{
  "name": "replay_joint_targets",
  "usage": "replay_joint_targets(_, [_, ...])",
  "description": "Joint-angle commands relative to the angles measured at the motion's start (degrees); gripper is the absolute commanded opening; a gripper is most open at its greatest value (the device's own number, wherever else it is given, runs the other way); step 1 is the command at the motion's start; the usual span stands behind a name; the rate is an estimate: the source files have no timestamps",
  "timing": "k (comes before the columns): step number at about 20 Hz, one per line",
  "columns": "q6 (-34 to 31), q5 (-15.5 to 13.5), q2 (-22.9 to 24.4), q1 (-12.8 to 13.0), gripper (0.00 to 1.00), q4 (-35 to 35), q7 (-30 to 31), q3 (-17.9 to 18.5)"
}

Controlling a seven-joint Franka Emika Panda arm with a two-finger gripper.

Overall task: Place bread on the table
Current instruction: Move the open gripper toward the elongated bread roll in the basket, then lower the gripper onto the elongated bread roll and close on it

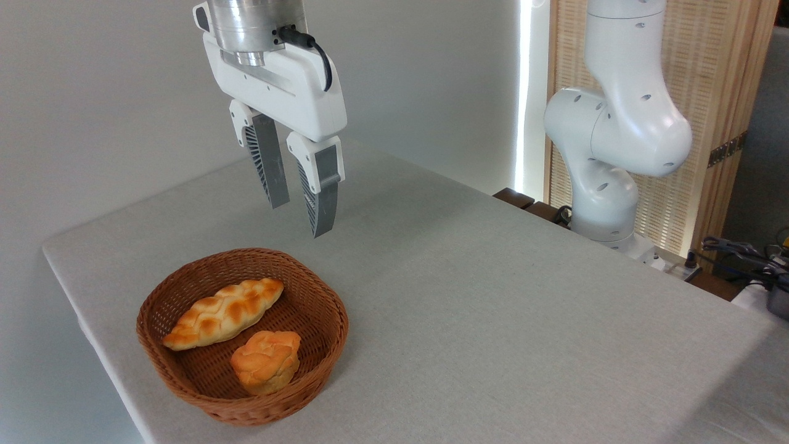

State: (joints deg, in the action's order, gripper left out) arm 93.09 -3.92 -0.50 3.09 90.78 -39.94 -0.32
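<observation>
The bread, a long braided golden loaf with pointed ends, lies in the back half of a round brown wicker basket at the front left of the table. My gripper hangs in the air above and behind the basket, a little right of the loaf, well clear of it. Its two grey ribbed fingers point down and stand apart, open, with nothing between them.
A short round orange bun sits in the basket in front of the loaf. The arm's white base rises at the table's far right edge. Cables and dark gear lie off the table at far right. A wall stands behind.
</observation>
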Motion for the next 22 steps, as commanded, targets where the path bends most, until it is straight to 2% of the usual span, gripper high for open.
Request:
replay_joint_targets(1, [0.59, 0.67, -0.02, 0.07, 1.0, 0.1, -0.22, 0.24])
replay_joint_targets(5, [7.25, 0.06, -1.6, 0.34, 1.0, 0.72, -0.22, -0.29])
replay_joint_targets(7, [10.87, -0.3, -3.0, 1.73, 1.0, 0.98, -0.13, -0.55])
replay_joint_targets(9, [15.25, -0.65, -5.02, 3.06, 1.0, 1.68, 0.13, -2.21])
replay_joint_targets(13, [25.45, -0.65, -9.07, 3.06, 1.0, 3.53, -0.13, -5.38])
replay_joint_targets(17, [26.7, -0.56, -10.48, 3.06, 1.0, 6.51, -0.22, -6.18])
replay_joint_targets(22, [26.88, 0.05, -11.97, 3.06, 1.0, 8.8, -0.48, -9.25])
